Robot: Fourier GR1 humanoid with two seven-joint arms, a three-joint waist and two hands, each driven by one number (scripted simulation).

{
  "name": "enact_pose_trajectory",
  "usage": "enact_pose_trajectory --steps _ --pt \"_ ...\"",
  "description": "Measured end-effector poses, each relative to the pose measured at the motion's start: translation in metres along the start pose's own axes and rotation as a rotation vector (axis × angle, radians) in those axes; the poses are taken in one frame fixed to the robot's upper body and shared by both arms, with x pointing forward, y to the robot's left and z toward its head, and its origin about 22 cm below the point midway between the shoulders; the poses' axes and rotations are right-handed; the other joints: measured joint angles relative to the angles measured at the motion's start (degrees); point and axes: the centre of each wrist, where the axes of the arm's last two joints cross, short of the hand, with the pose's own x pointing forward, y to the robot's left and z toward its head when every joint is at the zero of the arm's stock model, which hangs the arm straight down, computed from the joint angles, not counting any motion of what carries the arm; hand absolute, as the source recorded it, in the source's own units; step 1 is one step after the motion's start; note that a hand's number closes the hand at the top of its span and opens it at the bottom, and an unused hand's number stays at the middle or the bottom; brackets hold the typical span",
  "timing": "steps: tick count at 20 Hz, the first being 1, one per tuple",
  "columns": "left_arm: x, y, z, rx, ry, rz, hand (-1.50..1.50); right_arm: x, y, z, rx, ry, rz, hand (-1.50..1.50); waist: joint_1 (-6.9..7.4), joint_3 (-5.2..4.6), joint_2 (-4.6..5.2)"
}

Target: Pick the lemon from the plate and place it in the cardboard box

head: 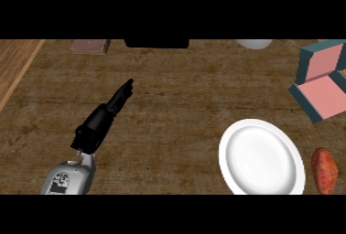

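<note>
Fingers (122, 93) of the black left hand (100, 122), head view: straight and released, grasping nothing, pointing up the view and slightly rightward over the brown wood-grain tabletop (182, 105). The round white plate (260, 157) lies well apart to this hand's right, near the view's lower edge. Its surface is bare, and no lemon shows on it or anywhere else in the view, so the fruit's position cannot be told. An elongated orange-red sweet potato (324, 170) lies just beside the plate's right rim, its long axis running up and down the view. The open teal-walled box with pink inner faces (323, 96) sits beyond the plate at the right edge. The right hand is out of view. By this layout, plate and box both lie rightward of the visible fingers, which would favour a right-hand reach.
</note>
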Motion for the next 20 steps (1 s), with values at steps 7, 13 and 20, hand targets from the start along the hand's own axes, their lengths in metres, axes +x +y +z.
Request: enact_pose_trajectory --steps 7,13,20 --pt "0.002 0.003 -0.003 0.001 -0.006 0.003 0.00 -0.011 0.050 -0.019 0.051 0.028 0.051 1.50 0.22 0.05 0.20" --pt "-0.003 0.001 -0.003 -0.010 -0.013 0.006 0.00 -0.022 0.082 -0.017 0.143 0.154 -0.074 -1.50 0.83 0.09 0.59" --pt "-0.004 -0.001 -0.006 -0.012 -0.013 0.002 0.00 -0.027 0.101 -0.015 0.138 0.175 -0.251 -1.50 1.09 0.20 0.77"
